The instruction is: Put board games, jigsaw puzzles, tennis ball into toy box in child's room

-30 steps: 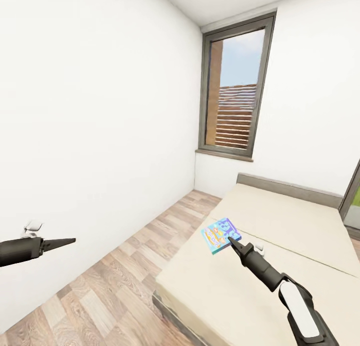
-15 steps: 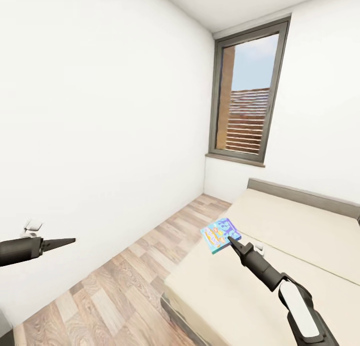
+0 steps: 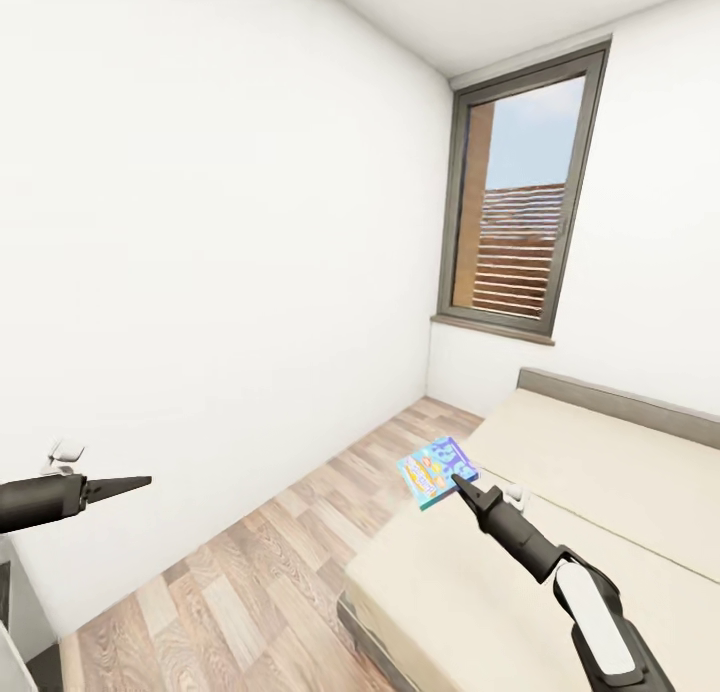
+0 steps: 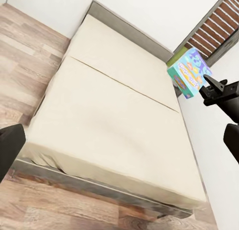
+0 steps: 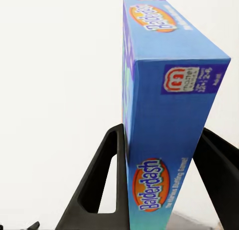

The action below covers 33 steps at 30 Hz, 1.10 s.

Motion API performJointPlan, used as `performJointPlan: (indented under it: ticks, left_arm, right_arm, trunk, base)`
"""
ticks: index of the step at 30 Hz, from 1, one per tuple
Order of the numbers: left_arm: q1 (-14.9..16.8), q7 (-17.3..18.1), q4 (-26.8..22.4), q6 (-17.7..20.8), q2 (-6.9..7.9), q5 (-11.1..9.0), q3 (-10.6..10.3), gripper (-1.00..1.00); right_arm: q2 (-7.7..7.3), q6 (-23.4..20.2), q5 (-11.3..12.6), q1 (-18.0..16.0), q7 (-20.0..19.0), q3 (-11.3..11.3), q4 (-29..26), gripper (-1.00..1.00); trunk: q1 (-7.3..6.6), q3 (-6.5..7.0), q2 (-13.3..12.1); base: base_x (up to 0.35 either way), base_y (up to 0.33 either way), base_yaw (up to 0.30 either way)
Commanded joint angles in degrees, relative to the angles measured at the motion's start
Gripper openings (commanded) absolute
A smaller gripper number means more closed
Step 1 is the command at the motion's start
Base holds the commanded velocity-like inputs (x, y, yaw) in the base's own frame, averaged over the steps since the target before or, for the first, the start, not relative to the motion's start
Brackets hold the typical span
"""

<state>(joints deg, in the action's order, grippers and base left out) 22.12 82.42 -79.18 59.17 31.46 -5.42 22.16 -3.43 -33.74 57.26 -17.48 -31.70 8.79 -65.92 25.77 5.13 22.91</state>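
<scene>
board game (image 3: 437, 470) clamped between right tool (image 3: 458, 483) fingers.

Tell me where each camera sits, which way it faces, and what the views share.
Head view: from the robot's head, looking forward and down at the bed, window and floor; both arms show.
Left wrist view: near the left pincer, looking across the bed at the right pincer.
Right wrist view: along the right pincer, shut on the board game.
Shared: the board game appears in all three.

Light blue board game (image 3: 437, 470) with white lettering, black pincer (image 3: 463, 489), beige bed (image 3: 560, 532), wood-plank floor (image 3: 260, 572)
</scene>
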Motion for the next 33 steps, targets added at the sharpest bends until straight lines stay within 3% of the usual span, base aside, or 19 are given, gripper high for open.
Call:
performJointPlan:
  ticks: [1, 13, 17, 22, 33]
  left_arm:
    - [0.03, 0.18, 0.01, 0.60, 0.00, -0.03, -0.01, 1.00]
    - [0.03, 0.22, 0.00, 0.60, 0.00, -0.03, -0.09, 1.00]
    - [0.03, 0.20, 0.03, 0.60, 0.00, -0.03, -0.10, 1.00]
    - [0.03, 0.20, 0.00, 0.60, 0.00, -0.03, -0.10, 1.00]
    - [0.03, 0.25, -0.01, 0.60, 0.00, -0.03, -0.10, 1.00]
  right_arm:
    - [0.01, -0.45, 0.35, -0.02, 0.05, -0.35, 0.00, -1.00]
    - [0.07, -0.38, 0.32, -0.02, 0.63, -1.31, 0.00, -1.00]
    - [0.09, -0.36, 0.31, -0.02, 0.66, -2.64, -0.12, -1.00]
    - [0.02, -0.36, 0.31, -0.02, 1.17, -4.25, -4.57, -1.00]
    - [0.01, -0.44, 0.37, -0.02, 3.14, -4.53, -5.99, -1.00]
  trunk:
    - [0.02, 0.07, 0.02]
    - [0.01, 1.03, 0.01]
    - [0.01, 1.28, 0.01]
    - [0.01, 1.32, 0.01]
    - [0.01, 0.84, 0.01]
  base:
    - [0.000, 0.000, 0.158]
    - [0.000, 0.000, 0.193]
    - [0.000, 0.000, 0.183]
    - [0.000, 0.000, 0.047]
    - [0.000, 0.000, 0.170]
